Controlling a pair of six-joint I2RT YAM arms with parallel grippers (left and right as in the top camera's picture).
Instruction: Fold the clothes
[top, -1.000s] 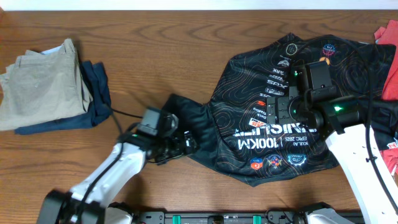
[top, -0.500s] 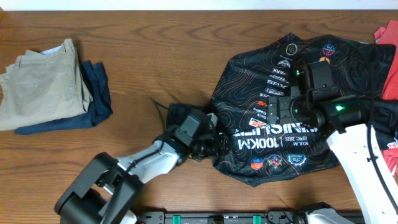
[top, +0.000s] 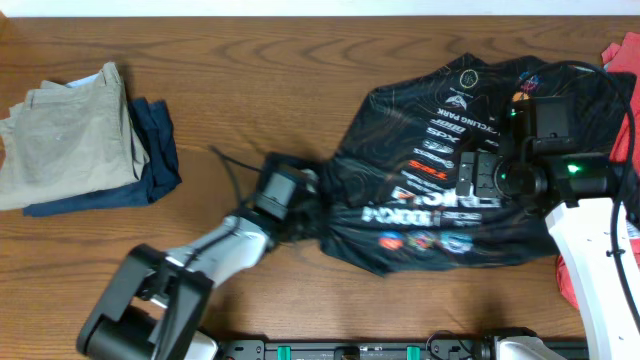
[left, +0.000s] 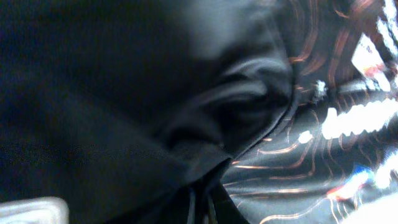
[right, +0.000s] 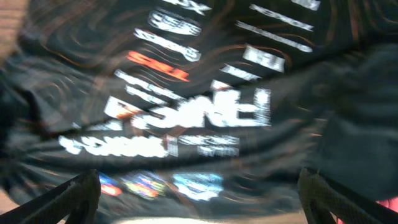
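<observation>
The clothes, a black jersey (top: 440, 120) with orange contour lines and white and red logos, lie rumpled on the right half of the table. My left gripper (top: 303, 210) is at the jersey's left sleeve. In the left wrist view the left gripper (left: 202, 208) is shut on a fold of the black cloth (left: 155, 112), which fills the frame. My right gripper (top: 465, 182) hovers over the printed chest. In the right wrist view the right gripper (right: 202, 205) stands wide open above the blurred logos (right: 193, 109), holding nothing.
Folded khaki trousers (top: 65, 130) lie on a navy garment (top: 152, 160) at the far left. Red cloth (top: 626, 55) shows at the right edge, beside the jersey. Bare wooden table (top: 250, 80) separates the two piles.
My left gripper reached right into the sleeve, shut on the cloth and drew back slightly. The jersey's lower part bunched up. The right arm shifted right, still open.
</observation>
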